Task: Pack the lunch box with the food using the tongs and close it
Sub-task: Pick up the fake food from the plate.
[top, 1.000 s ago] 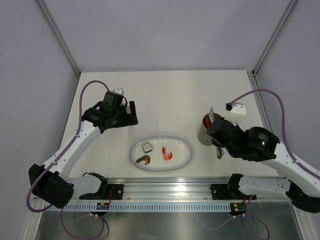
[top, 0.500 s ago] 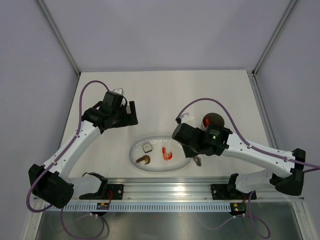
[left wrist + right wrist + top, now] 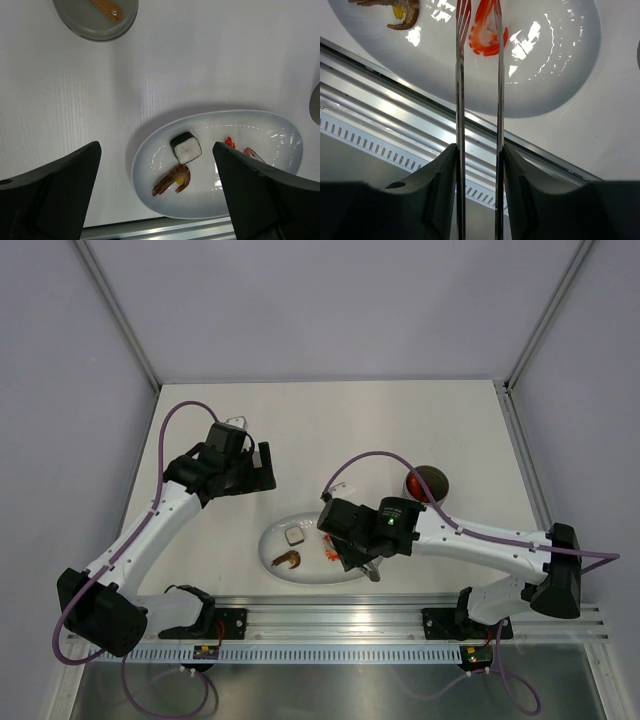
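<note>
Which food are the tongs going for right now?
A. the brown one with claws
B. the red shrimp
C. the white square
B: in the right wrist view, the two tips of the tongs sit one on each side of the red shrimp on the white plate.

The silver tongs have their tips around the red shrimp piece on the plate, while the dark lunch box stands upright without lid.

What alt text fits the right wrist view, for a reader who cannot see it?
The right gripper holds silver tongs, their tips apart at an orange-red shrimp piece on a white plate. A brown shrimp piece lies at the top left, and a metal rail runs below the plate.
</note>
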